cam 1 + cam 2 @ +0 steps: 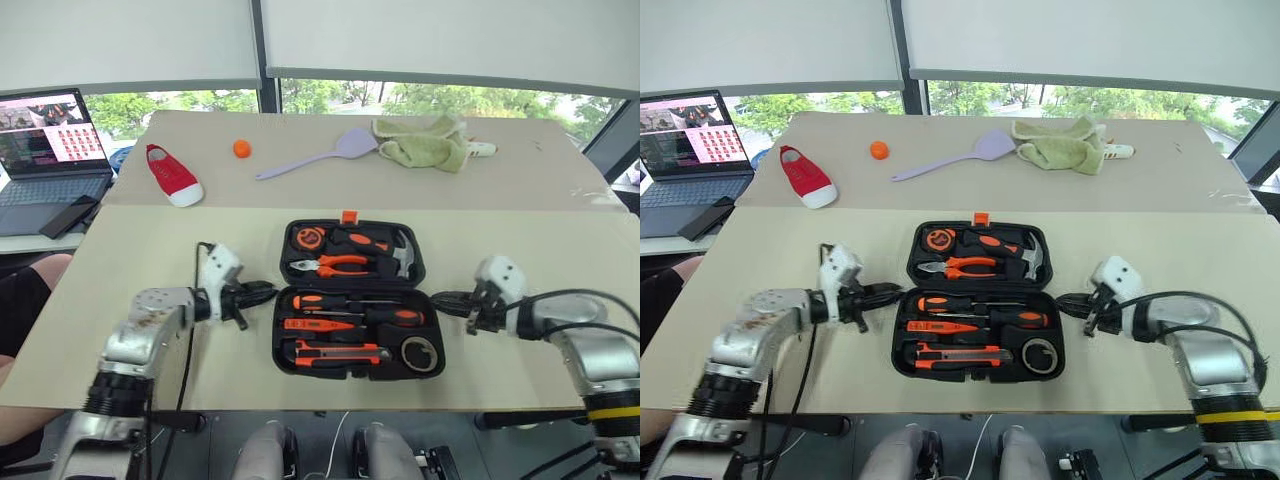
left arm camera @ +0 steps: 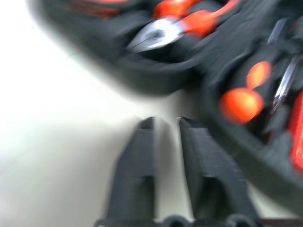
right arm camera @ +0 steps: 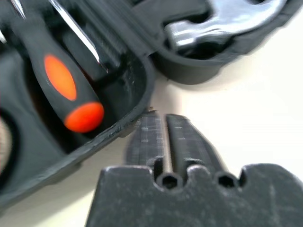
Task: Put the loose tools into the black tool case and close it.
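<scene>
The black tool case (image 1: 352,286) lies open in the middle of the table, its orange latch at the far edge. In its near half rest two orange-and-black screwdrivers (image 1: 345,302) (image 1: 395,316), a small orange screwdriver (image 1: 318,324), a utility knife (image 1: 335,352) and a dark tape roll (image 1: 421,353). My left gripper (image 1: 265,292) points at the case's left edge, fingers slightly apart and empty, as the left wrist view (image 2: 165,125) shows. My right gripper (image 1: 440,298) points at the right edge; in the right wrist view (image 3: 165,118) its fingers lie together beside the rim, holding nothing.
The case's far half holds pliers (image 1: 340,264), a tape measure (image 1: 309,238) and a hammer (image 1: 400,255). Farther back lie a red shoe (image 1: 173,174), an orange ball (image 1: 242,148), a lilac spatula (image 1: 315,155) and a green cloth (image 1: 425,145). A laptop (image 1: 45,150) stands far left.
</scene>
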Robot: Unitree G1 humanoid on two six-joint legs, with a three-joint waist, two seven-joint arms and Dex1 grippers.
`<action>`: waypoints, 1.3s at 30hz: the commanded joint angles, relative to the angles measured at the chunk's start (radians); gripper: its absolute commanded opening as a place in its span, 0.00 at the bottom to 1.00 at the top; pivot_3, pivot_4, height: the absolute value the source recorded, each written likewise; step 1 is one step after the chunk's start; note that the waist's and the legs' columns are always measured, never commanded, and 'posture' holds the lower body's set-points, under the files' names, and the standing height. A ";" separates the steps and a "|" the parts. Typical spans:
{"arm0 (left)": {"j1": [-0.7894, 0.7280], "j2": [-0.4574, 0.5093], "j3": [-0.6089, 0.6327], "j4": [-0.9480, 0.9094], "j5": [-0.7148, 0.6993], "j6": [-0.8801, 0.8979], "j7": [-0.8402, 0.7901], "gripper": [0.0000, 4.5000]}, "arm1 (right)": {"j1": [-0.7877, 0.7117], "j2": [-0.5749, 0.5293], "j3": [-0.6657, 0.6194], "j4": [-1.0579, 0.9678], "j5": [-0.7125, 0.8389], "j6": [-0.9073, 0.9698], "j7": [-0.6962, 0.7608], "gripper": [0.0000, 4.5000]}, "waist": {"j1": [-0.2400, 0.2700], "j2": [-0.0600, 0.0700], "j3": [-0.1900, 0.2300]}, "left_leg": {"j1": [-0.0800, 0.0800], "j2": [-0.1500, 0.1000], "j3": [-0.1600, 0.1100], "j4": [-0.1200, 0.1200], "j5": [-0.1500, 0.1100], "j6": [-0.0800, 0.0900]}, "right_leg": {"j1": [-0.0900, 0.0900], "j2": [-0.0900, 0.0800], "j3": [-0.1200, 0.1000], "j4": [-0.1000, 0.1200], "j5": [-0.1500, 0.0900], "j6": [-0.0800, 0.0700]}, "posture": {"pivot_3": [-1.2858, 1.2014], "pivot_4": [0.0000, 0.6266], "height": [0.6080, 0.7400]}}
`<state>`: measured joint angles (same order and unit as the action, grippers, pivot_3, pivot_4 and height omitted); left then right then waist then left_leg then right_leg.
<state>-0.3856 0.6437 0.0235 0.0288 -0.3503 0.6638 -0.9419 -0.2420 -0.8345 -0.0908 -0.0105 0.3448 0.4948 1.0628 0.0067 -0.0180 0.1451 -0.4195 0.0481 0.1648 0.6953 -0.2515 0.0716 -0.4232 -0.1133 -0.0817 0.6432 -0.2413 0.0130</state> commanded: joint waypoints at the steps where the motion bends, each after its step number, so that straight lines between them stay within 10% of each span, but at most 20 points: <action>1: -0.098 0.059 0.034 -0.028 -0.093 0.224 -0.017 0.56 | -0.127 -0.028 -0.058 -0.046 0.057 0.190 -0.082 0.45 | -0.002 0.000 0.000 | 0.001 0.000 0.000 0.000 0.000 0.000 | 0.001 0.000 0.000 0.000 0.000 0.000 | 0.52 0.24 1.00; 6: -0.310 -0.017 0.010 0.129 -0.082 0.348 0.085 0.97 | -0.410 -0.025 0.081 0.119 0.014 0.506 -0.149 0.77 | -0.001 0.000 0.000 | 0.001 -0.001 0.000 0.001 0.000 0.000 | 0.000 -0.001 0.001 0.002 0.000 0.000 | 0.52 0.24 1.00; 16: -0.478 -0.161 -0.083 0.386 0.038 0.295 0.209 0.97 | -0.689 0.108 0.219 0.500 -0.076 0.553 -0.185 0.77 | -0.006 -0.001 0.001 | -0.005 -0.002 0.003 0.001 0.001 0.000 | -0.004 0.001 0.001 0.003 0.000 0.000 | 0.52 0.24 1.00; 20: -0.505 -0.168 -0.099 0.431 0.044 0.301 0.181 0.98 | -0.714 0.118 0.266 0.568 -0.122 0.526 -0.172 0.53 | -0.011 -0.001 0.001 | -0.004 -0.002 0.003 0.001 0.001 -0.001 | -0.003 0.001 0.001 0.003 0.000 0.000 | 0.52 0.24 1.00; 27: -0.520 -0.193 -0.090 0.486 0.036 0.318 0.156 0.50 | -0.726 0.139 0.293 0.618 -0.110 0.594 -0.121 0.02 | -0.007 -0.001 0.001 | -0.003 -0.002 0.002 0.002 0.001 -0.001 | -0.002 0.000 0.000 0.003 0.000 0.001 | 0.52 0.24 1.00; 33: -0.534 -0.218 -0.018 0.582 0.013 0.303 0.162 0.02 | -0.734 0.172 0.301 0.726 -0.137 0.572 -0.125 0.00 | -0.008 0.000 -0.001 | 0.000 -0.002 0.002 0.002 0.001 -0.001 | 0.001 0.000 0.000 0.002 0.000 0.001 | 0.52 0.24 1.00; 39: -0.484 -0.242 0.121 0.547 -0.070 0.168 0.124 0.01 | -0.697 0.194 0.114 0.684 -0.066 0.369 -0.155 0.00 | -0.015 -0.002 -0.002 | 0.005 -0.002 0.002 0.001 0.001 -0.001 | 0.004 -0.001 0.001 0.003 0.001 0.000 | 0.52 0.24 1.00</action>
<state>-0.8810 0.4020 0.1005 0.6276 -0.3817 0.9039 -0.7883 -0.9632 -0.6383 0.0813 0.7050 0.2640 0.9646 0.9355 -0.0081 -0.0197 0.1427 -0.4147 0.0464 0.1671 0.6965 -0.2509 0.0703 -0.4196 -0.1143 -0.0807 0.6467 -0.2402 0.0123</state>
